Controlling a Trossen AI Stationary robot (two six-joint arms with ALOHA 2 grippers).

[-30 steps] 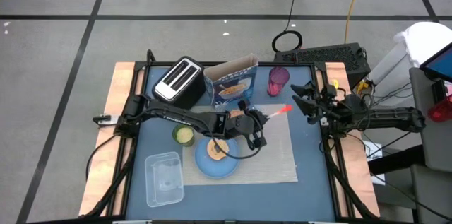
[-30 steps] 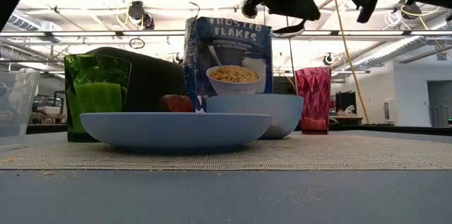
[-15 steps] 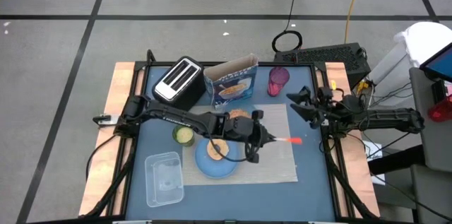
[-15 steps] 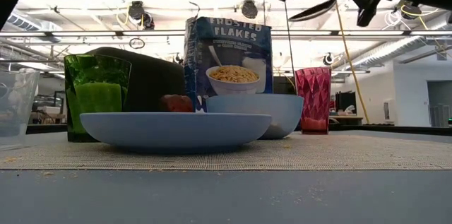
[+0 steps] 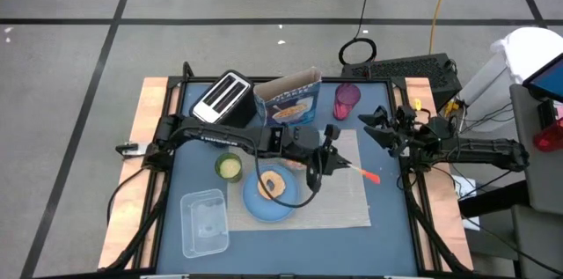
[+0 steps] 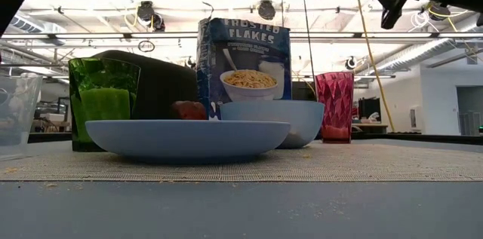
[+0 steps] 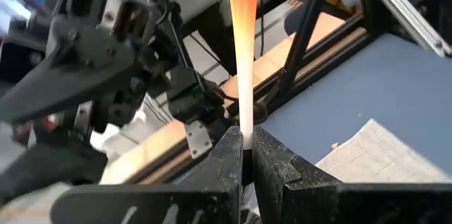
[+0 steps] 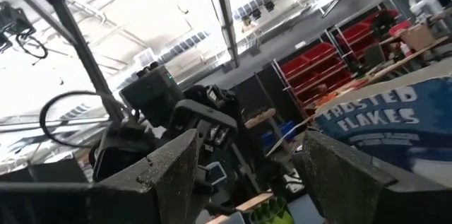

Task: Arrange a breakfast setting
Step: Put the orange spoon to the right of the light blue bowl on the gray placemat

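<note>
Item: orange-handled metal spoon (image 5: 356, 170). Held above the beige placemat (image 5: 347, 200), to the right of the light-blue plate (image 5: 264, 205), handle pointing out toward the right arm. Judged light, rigid and thin; the smooth handle may pivot in a narrow pinch, so a hold nearer the middle would steady it.

Holder: left tool (image 7: 244, 155), fingers closed tight on the handle's lower part, seen clearly in the left wrist view.

On the placemat: plate, with a blue bowl (image 6: 275, 122) just behind it.

Behind: blue cereal box (image 5: 288, 103), upright; purple cup (image 5: 347, 99) beside it.

Elsewhere on the counter (image 5: 387, 235): green cup (image 5: 229, 168), toaster (image 5: 222, 99), clear container (image 5: 204, 221).

Right tool (image 5: 374, 127): at the counter's right edge, fingers parted, holding nothing.
</note>
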